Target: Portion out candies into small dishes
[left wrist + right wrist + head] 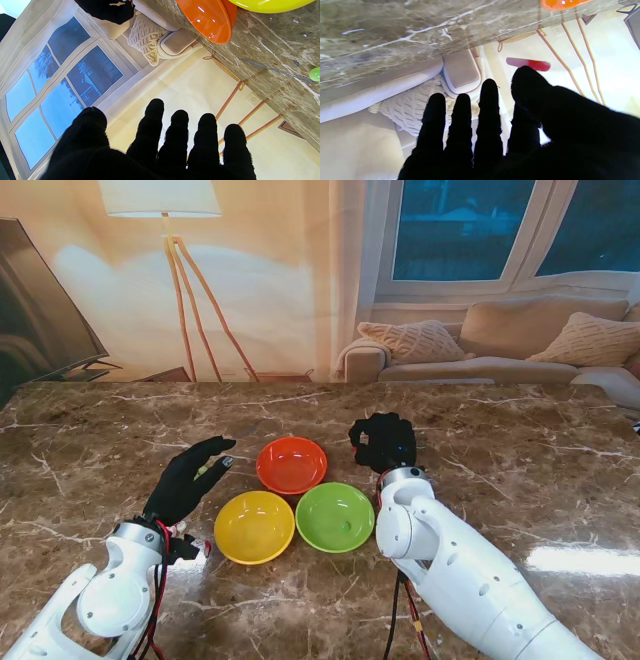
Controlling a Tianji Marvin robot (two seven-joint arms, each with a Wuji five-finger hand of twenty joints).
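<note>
Three small dishes sit together mid-table: an orange dish (291, 464) farthest from me, a yellow dish (254, 526) and a green dish (335, 517) nearer. My left hand (190, 475) hovers left of the orange dish, open, with its fingers (180, 130) spread and nothing in them. A small green candy (315, 74) lies on the table beside that hand. My right hand (383, 442) is just right of the orange dish (562, 3). Its thumb (527, 77) is pinched on a red candy (528, 64) held in the air.
The brown marble table (500, 430) stretches wide to both sides. A floor lamp (170, 240) and a sofa (500, 345) stand beyond its far edge. I cannot make out whether anything lies inside the dishes.
</note>
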